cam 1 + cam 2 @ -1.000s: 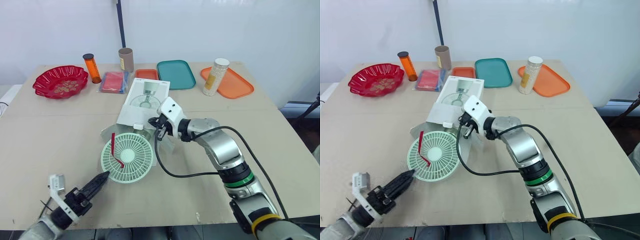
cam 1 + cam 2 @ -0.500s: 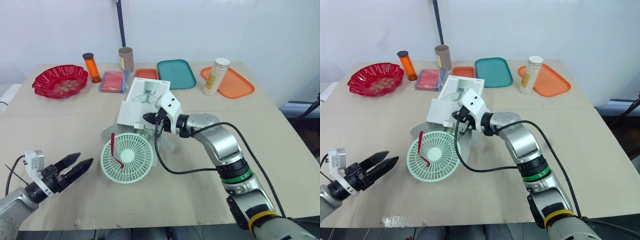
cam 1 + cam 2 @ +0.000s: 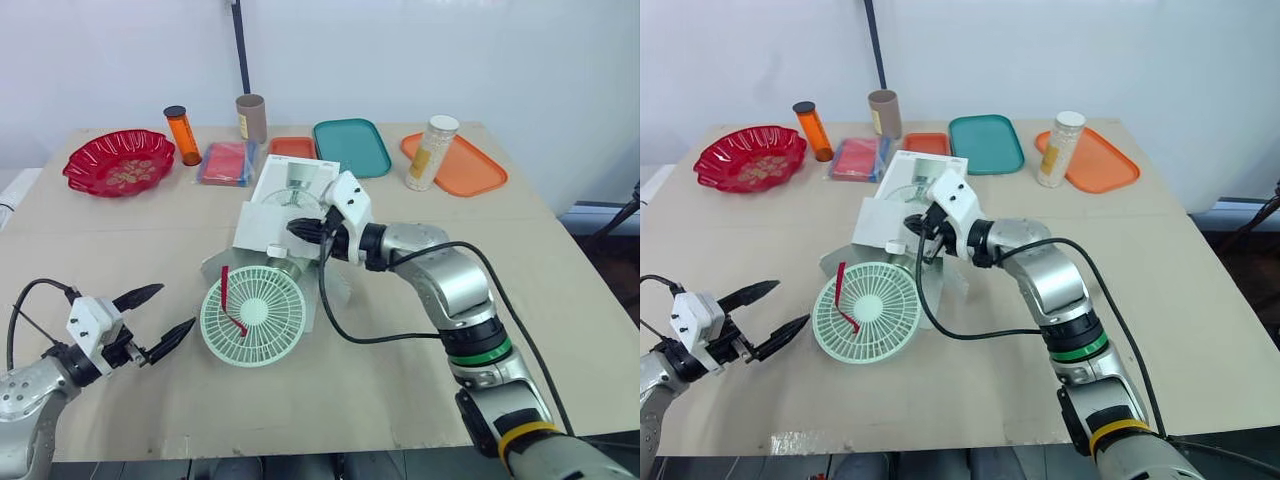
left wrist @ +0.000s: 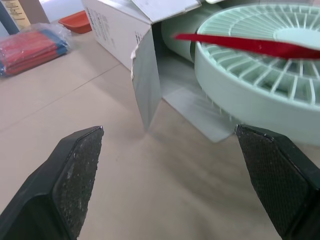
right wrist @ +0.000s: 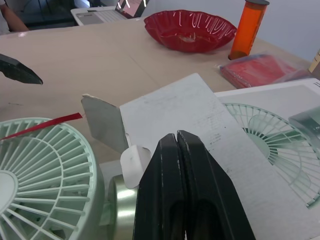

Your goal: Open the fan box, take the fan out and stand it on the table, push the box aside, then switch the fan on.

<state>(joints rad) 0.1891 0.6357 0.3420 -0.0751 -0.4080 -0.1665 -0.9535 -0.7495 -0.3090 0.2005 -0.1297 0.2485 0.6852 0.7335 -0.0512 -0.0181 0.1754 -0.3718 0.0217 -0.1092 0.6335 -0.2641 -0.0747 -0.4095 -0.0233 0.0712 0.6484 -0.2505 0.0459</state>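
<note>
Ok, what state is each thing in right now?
fan box: open, flaps spread, lying flat.
fan: lying down, head out of the box, not standing.
left claw: open, short of the fan.
right claw: shut, at the box top.
orange bottle: upright, capped.

No wording we can read

We make out fine print on the fan box (image 5: 200, 120) and a yellow label (image 3: 244, 125) on the brown tube (image 3: 255, 118), but we can read neither.

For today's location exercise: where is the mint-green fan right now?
In the left eye view, the fan lies grille-up at the open end of the white box, with the left gripper to its left.
</note>
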